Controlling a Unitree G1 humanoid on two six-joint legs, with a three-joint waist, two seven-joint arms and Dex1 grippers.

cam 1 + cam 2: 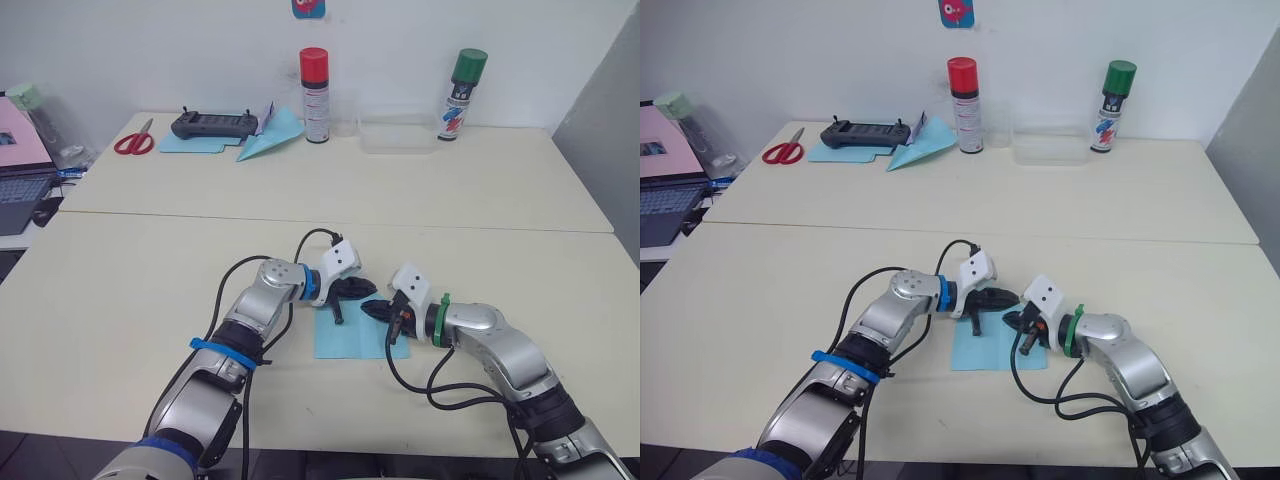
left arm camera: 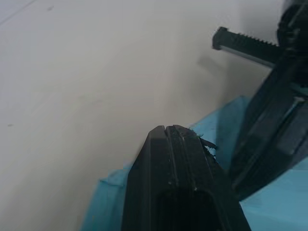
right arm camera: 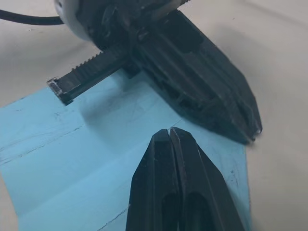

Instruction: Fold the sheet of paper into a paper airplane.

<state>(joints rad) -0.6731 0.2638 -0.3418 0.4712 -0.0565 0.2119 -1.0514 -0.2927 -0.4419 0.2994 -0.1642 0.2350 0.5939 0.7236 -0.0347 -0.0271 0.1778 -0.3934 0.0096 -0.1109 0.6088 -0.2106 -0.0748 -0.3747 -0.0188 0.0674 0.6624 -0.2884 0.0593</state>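
One sheet (image 1: 352, 338) of thin light-blue paper lies flat on the table (image 1: 140, 270), directly under the tips of two grippers that face each other over its far edge: the left gripper (image 1: 358, 291) and the right gripper (image 1: 376, 310), each with its two black fingers pressed together and holding nothing. The sheet looks very light, limp and easy to slide or crumple, so a free corner or edge beside the fingertips seems the best place to pinch. Well beyond the grippers stand two spray cans (image 1: 315, 95), one pair of scissors (image 1: 133, 141), one controller (image 1: 213, 125) and one neat blue dart plane (image 1: 270, 141).
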